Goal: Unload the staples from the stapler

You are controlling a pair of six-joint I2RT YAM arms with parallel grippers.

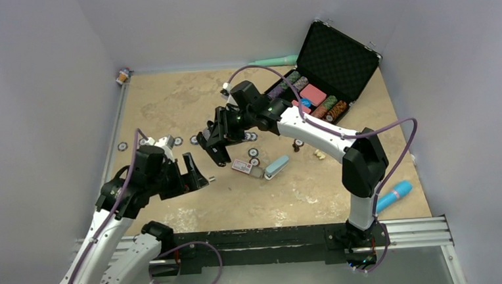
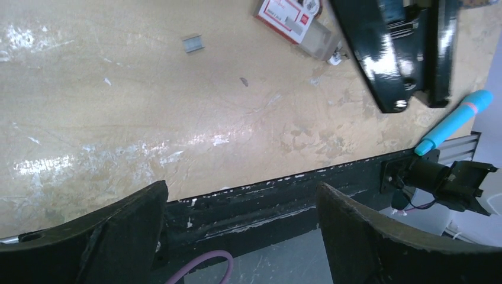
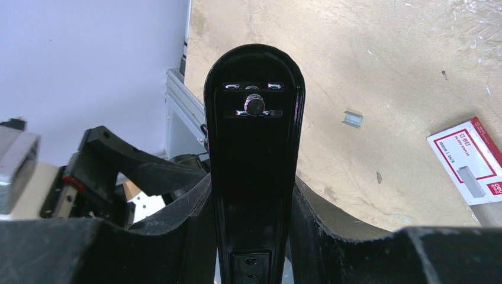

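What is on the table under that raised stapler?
A short staple strip and a red-and-white box lie nearby. The stapler and the right gripper holding it cover the spot directly beneath.

Smooth white links (image 1: 314,133), chunky black joints (image 1: 365,162), looping purple cables (image 1: 392,125), scuffed black curved claw fingers (image 2: 100,236)

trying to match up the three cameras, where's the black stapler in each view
Top external: the stapler is left of centre, held in the right tool, hard to separate from it.
Left wrist: top right, glossy black, cut off by the frame's upper edge.
Right wrist: dead centre, running upward out of the tool.
Shared landmark: the red-and-white box, near the stapler in all three.
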